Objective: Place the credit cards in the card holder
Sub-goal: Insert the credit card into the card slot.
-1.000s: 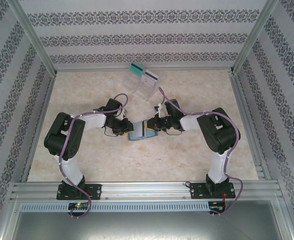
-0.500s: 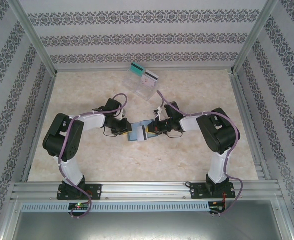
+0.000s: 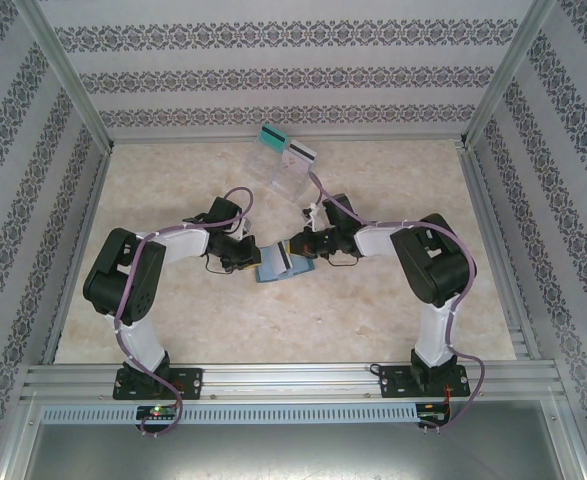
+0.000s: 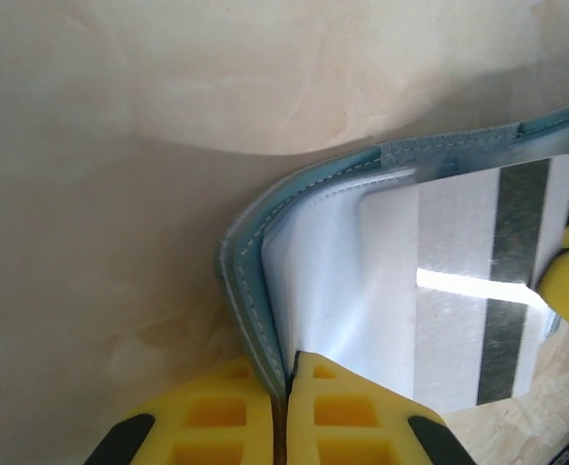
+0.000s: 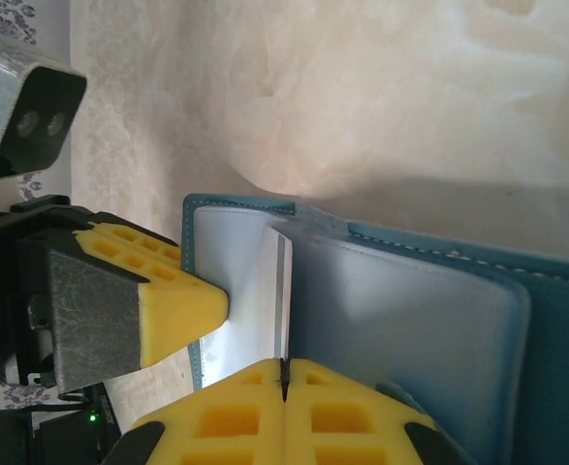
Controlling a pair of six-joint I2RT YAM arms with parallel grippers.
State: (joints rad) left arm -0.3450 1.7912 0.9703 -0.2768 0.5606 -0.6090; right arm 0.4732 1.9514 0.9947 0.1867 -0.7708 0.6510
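Observation:
The teal-blue card holder (image 3: 273, 268) lies open on the table between both arms, its grey pockets (image 5: 410, 320) facing up. My left gripper (image 4: 284, 380) is shut on the holder's stitched cover edge (image 4: 240, 291). My right gripper (image 5: 284, 373) is shut on a white credit card (image 4: 468, 291) with a dark stripe, held edge-on (image 5: 282, 291) over the pockets. One of the left fingers (image 5: 177, 305) shows yellow beside the card. At the back, a teal card (image 3: 270, 136) and a white card (image 3: 303, 152) rest on clear trays.
The clear plastic trays (image 3: 288, 178) stand at the back centre near the rear wall. Patterned walls and metal rails enclose the marble-look table (image 3: 173, 190) on three sides. Both arms' elbows (image 3: 123, 270) (image 3: 433, 262) spread toward the table's sides.
My left gripper has closed onto the holder's edge. My right gripper has shifted slightly left and back with the white card, bringing it over the holder's pockets.

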